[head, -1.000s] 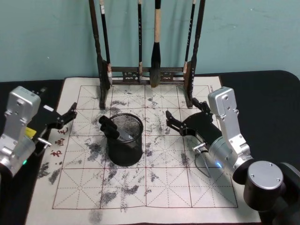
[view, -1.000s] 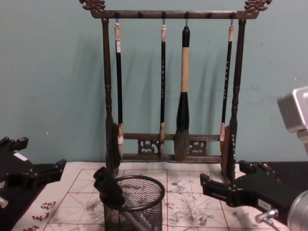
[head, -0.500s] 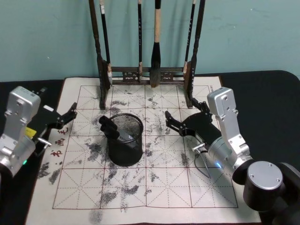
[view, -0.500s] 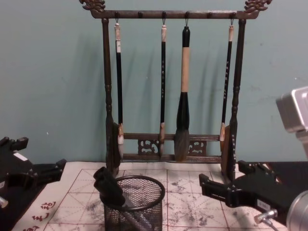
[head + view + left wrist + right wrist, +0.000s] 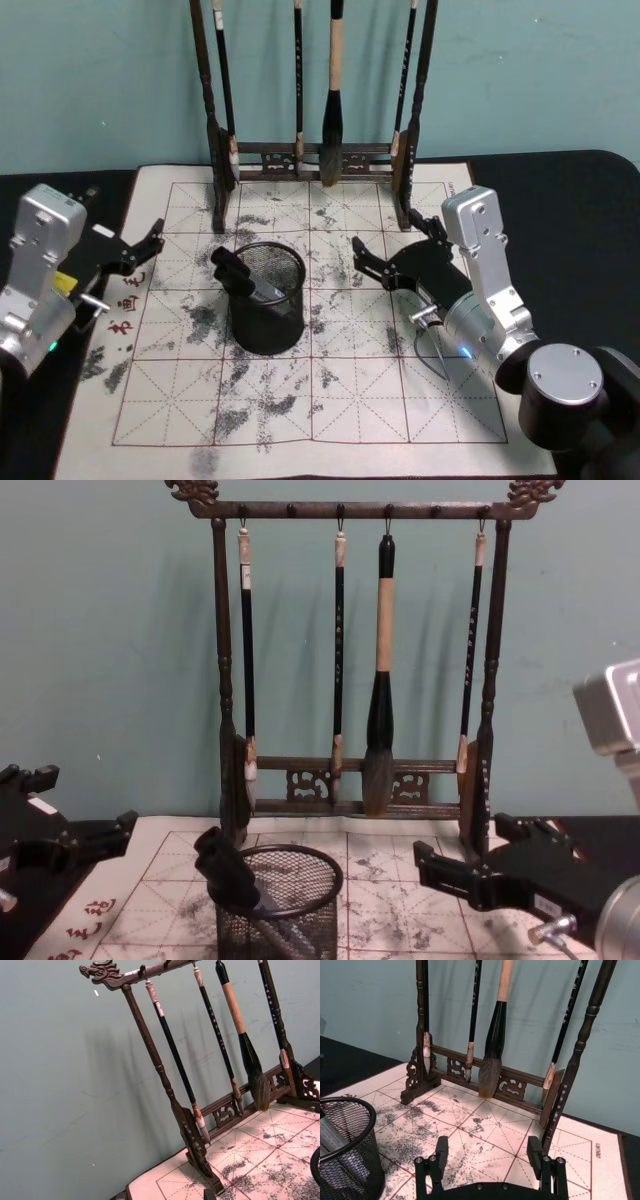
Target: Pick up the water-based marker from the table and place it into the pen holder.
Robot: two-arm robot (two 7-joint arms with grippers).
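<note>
The placing step is judged complete: the water-based marker (image 5: pixel 238 273) is seen standing tilted inside the pen holder (image 5: pixel 267 310), its dark cap leaning over the rim toward 10 o'clock, with the barrel visible through the mesh in the chest view. The holder is set on the ink-stained calligraphy mat (image 5: pixel 330 400), near its middle.

The right tool (image 5: pixel 360 260) is held at 3 o'clock of the holder, apart from it, with its jaws spread and nothing between them; the gap is shown plainly in the right wrist view. The left tool (image 5: pixel 150 243) is parked at 9 o'clock of the holder, over the mat's edge, with its jaws also apart and empty.

What remains is judged to be only a retreat: the right arm would need to be drawn back toward 5 o'clock without the holder being brushed.

Counted: two markers, one pen holder, one mat, one wooden brush rack (image 5: pixel 215 150) at 12 o'clock, and four brushes hung from it, one of them, the thick brush (image 5: pixel 334 100), much thicker than the rest.
</note>
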